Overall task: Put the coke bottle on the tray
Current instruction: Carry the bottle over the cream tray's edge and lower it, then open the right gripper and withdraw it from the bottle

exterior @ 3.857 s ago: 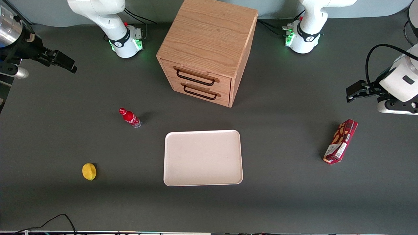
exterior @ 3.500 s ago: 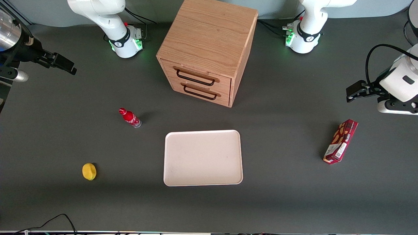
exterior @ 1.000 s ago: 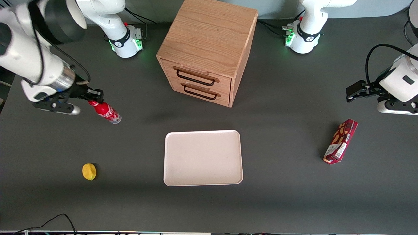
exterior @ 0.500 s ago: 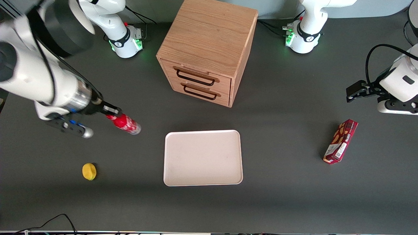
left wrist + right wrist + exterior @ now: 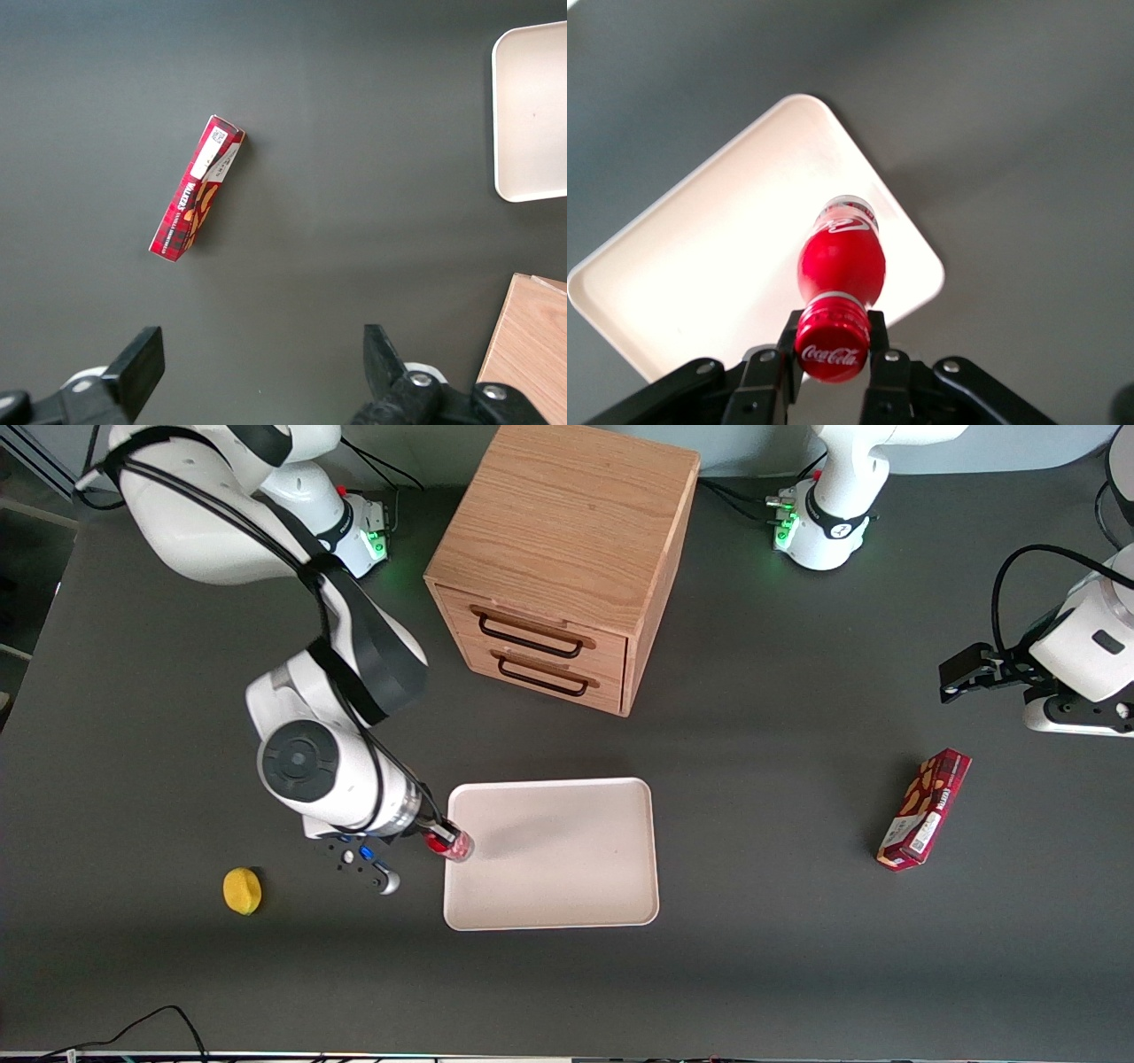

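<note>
My right gripper is shut on the neck of the coke bottle, a slim red bottle with a red cap. It holds the bottle in the air over the edge of the off-white tray at the working arm's end. In the right wrist view the two fingers clamp just under the cap, at the gripper. The coke bottle hangs down over the tray, its clear base near the rim.
A wooden two-drawer cabinet stands farther from the front camera than the tray. A yellow lemon lies toward the working arm's end. A red snack box lies toward the parked arm's end and shows in the left wrist view.
My gripper came in from the table's end, closed on the bottle's neck, lifted it off the table and carried it to the tray's edge. The bottle now hangs more upright.
</note>
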You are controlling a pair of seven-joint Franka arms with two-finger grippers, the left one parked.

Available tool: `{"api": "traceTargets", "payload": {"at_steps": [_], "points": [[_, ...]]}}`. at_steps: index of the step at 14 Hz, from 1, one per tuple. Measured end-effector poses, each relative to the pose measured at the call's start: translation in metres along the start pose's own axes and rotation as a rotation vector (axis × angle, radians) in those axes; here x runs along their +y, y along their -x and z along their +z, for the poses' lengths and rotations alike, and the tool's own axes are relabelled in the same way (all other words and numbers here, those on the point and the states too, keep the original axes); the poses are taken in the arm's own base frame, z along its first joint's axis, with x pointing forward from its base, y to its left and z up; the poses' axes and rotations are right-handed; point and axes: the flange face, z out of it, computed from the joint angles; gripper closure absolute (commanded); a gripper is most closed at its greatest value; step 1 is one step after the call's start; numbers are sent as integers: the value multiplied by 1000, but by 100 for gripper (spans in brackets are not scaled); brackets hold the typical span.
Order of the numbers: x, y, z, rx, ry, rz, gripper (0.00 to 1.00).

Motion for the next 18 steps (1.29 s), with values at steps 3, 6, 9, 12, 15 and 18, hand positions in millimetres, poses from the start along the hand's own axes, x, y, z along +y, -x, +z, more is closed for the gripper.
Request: {"api": "traceTargets", "payload": {"at_steps": [3,6,9,12,15,18], "points": [[-7,-11,30,28,-11,10,100],[-10,-17,48,54,-18,19,100],[-12,-18,53,60,-27,20,0],[-14,-19,42,67,-44,24,0],[-8,-15,3,63,-19,10,0],[38,-2,-113,77,72,-150,0]]}}
